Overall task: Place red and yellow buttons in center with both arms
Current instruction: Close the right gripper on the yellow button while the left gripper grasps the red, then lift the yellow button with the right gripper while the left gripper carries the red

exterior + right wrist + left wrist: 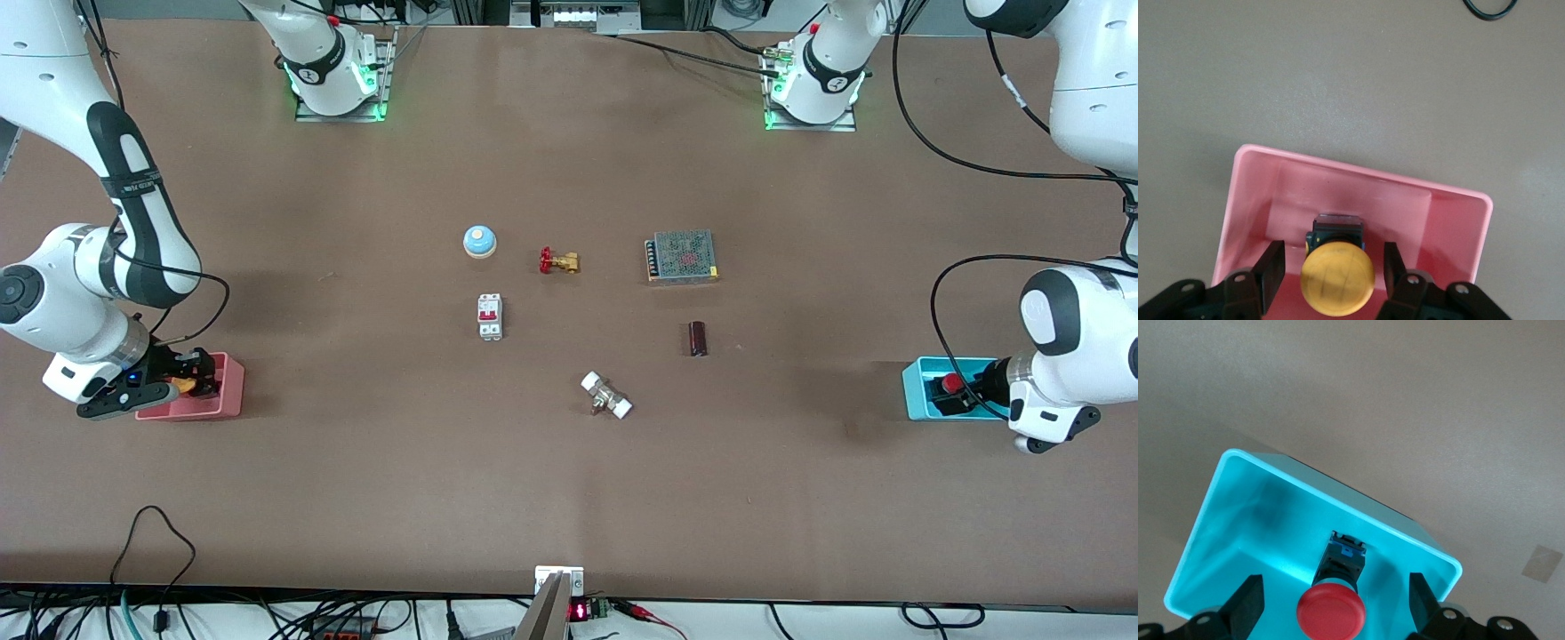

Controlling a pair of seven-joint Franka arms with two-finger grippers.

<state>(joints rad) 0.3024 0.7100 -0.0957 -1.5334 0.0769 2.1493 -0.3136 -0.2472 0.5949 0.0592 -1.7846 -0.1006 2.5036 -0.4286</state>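
At the counter's two end edges, each gripper hangs with jaws open astride a button: left gripper over the red button in the cyan tray, right gripper over the yellow button in the pink tray. Both look light, rigid, smooth-capped; the black body looks the safer hold.

Glossy plastic cyan tray, matte tabletop

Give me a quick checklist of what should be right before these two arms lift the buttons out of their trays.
1. Red mushroom-cap button between the left gripper fingers: ok.
2. Yellow mushroom-cap button between the right gripper fingers: ok.
3. Fingers closed on the caps: not ok, both open with gaps.
4. Buttons in the cyan plastic tray and pink plastic tray: ok.
5. Bare brown tabletop beside the tray for both: ok.
6. Firm grip possible: cannot tell.
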